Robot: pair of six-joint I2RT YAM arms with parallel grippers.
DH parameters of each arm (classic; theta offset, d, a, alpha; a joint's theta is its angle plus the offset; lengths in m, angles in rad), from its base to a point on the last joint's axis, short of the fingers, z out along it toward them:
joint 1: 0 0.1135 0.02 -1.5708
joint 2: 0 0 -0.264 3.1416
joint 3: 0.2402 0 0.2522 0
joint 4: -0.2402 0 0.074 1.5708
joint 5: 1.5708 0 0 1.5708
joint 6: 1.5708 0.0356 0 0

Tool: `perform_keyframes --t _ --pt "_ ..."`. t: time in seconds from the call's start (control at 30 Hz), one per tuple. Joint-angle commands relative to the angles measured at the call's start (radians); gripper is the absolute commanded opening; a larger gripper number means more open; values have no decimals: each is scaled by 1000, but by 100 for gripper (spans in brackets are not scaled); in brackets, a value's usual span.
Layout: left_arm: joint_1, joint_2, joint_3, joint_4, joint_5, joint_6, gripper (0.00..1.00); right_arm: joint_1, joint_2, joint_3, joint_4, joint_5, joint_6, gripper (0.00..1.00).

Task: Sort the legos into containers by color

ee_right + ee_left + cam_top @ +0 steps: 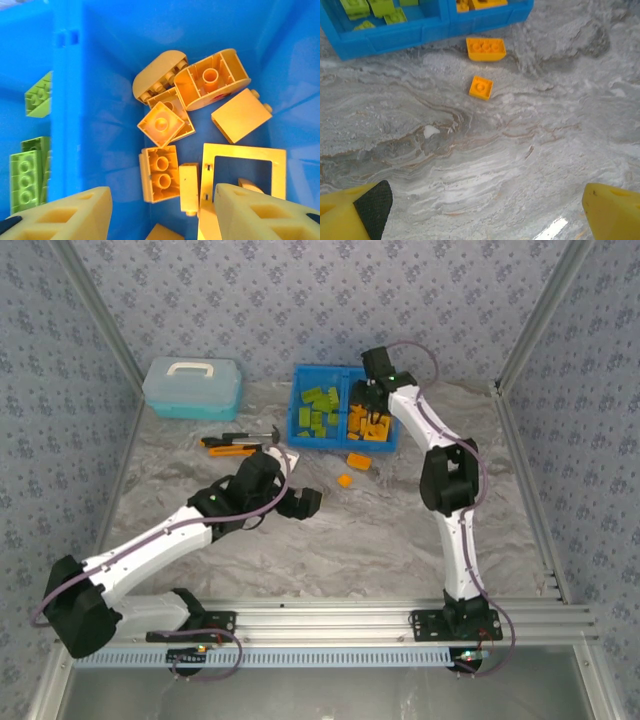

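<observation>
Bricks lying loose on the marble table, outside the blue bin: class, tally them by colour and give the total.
Orange: 2, a wide brick and a small square brick
Lime green: 0 in view
Total: 2

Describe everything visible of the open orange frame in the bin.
The orange frame is a glossy plastic rectangle, its open middle showing the floor of the blue bin. It seems to lie flat in the right compartment among other orange pieces. Small notches mark its left bar, where a narrow orange brick sits against it. Its lower part is hidden behind a finger of the open right gripper.
</observation>
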Motion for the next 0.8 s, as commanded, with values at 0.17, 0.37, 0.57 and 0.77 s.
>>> perform_keyframes --t 0.17,0.37,0.57,0.77 --pt "-8 211 159 7 82 48 99 90 -597 -526 153 0 -108 71" --pt "-13 431 334 -57 97 115 99 213 -1027 -913 230 112 -188 92" --pt "-19 642 512 -124 34 167 97 236 -1337 -1161 206 153 -96 100" --pt "-41 840 683 -195 -81 240 94 236 -1528 -1320 200 171 -9 100"
